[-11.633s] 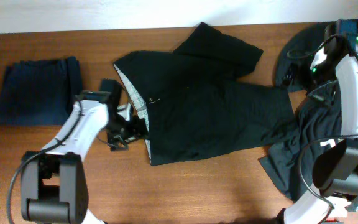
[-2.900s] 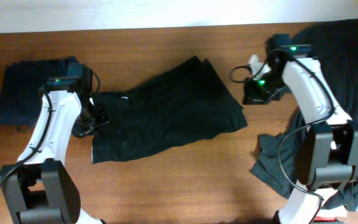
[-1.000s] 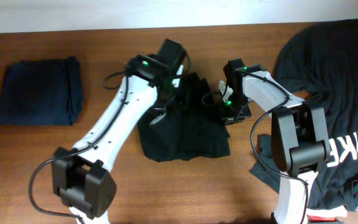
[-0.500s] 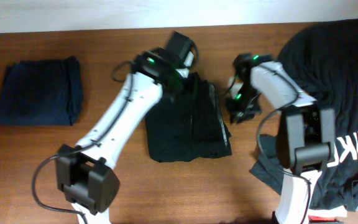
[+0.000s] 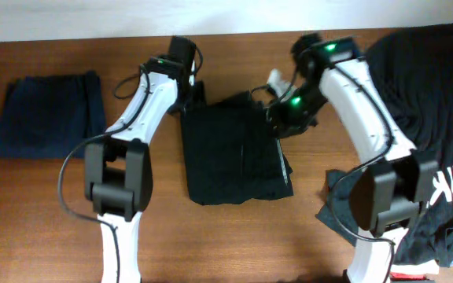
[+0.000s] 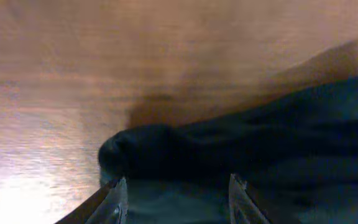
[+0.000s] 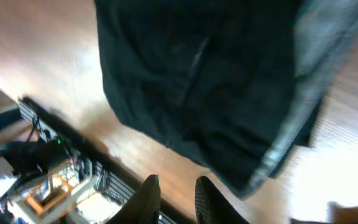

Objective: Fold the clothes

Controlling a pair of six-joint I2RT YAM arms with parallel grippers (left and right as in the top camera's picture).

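The black shorts (image 5: 234, 157) lie folded into a narrow panel mid-table, with the left gripper (image 6: 176, 198) spread apart at their 11 o'clock corner and the right gripper (image 7: 177, 194) narrowly parted and empty at 2 o'clock, so the next move is likely regripping to halve them lengthwise.

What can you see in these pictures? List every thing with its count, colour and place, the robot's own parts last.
table: one, brown wood, under everything.
shorts: one, black, folded, middle of the table.
folded garment: one, navy blue, left end of the table.
T-shirt: one, black with white lettering, spread at the right end.
left gripper: one, white arm, fingers apart, at the shorts' upper left edge.
right gripper: one, white arm, fingers narrowly parted, empty, by the shorts' upper right corner.
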